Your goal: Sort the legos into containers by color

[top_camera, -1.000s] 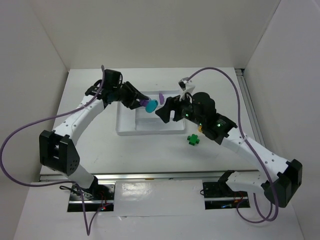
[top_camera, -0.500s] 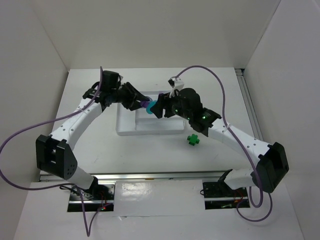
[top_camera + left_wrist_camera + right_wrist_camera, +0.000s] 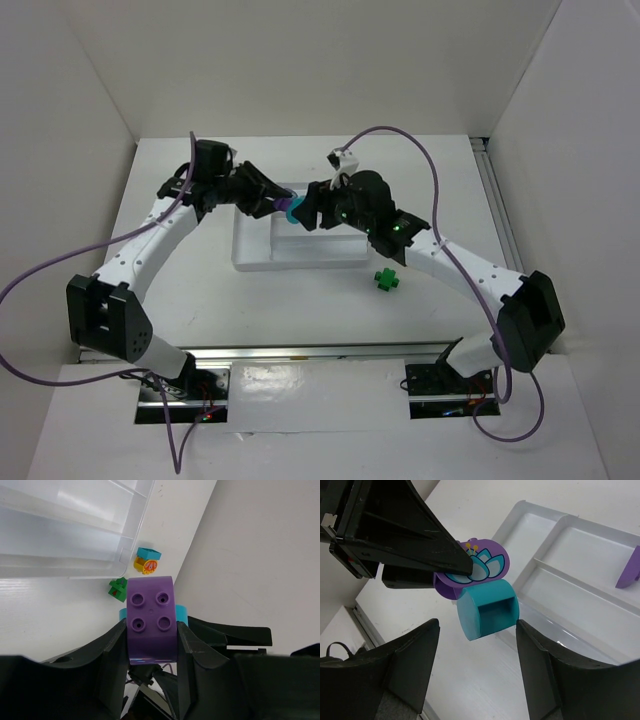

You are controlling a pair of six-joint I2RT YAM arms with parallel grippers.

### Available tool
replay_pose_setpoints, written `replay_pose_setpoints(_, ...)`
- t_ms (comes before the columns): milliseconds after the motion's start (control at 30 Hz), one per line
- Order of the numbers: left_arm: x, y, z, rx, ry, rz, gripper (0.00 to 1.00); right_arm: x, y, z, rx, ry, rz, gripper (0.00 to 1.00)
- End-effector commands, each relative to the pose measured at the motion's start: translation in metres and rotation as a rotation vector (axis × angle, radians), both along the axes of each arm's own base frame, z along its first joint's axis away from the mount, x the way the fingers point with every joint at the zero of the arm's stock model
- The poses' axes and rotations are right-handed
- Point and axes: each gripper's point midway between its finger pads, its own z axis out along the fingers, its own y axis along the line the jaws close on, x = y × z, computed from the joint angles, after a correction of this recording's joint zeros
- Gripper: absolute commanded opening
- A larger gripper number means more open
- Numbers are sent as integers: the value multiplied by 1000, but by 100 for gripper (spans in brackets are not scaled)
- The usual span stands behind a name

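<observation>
Pinching a purple lego in the left gripper, studded face toward the wrist camera, long axis pointing out toward 12 o'clock. Bearing a printed lotus flower, teal lego stuck on. Flanked by the right gripper, fingers spread, above the tray at its 10 o'clock corner.

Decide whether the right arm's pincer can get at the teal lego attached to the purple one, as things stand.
Probably yes. The right pincer is open and the teal lego sits right in its gap, nothing between. The left pincer grips only the purple lego, leaving the teal sides free.
</observation>
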Motion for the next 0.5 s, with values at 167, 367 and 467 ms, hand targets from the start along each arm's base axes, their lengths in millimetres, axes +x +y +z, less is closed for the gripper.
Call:
replay_pose_setpoints(167, -6, -2, 31, -53, -100, -43, 0, 14, 11, 20, 46, -56, 3, 82)
replay_pose_setpoints(367, -7, -3, 32, -59, -98, -51, 0, 15, 10, 22, 64, -67, -8, 67)
replay_pose_setpoints(467, -6, -3, 33, -61, -107, -51, 0, 15, 11, 24, 80, -71, -10, 57)
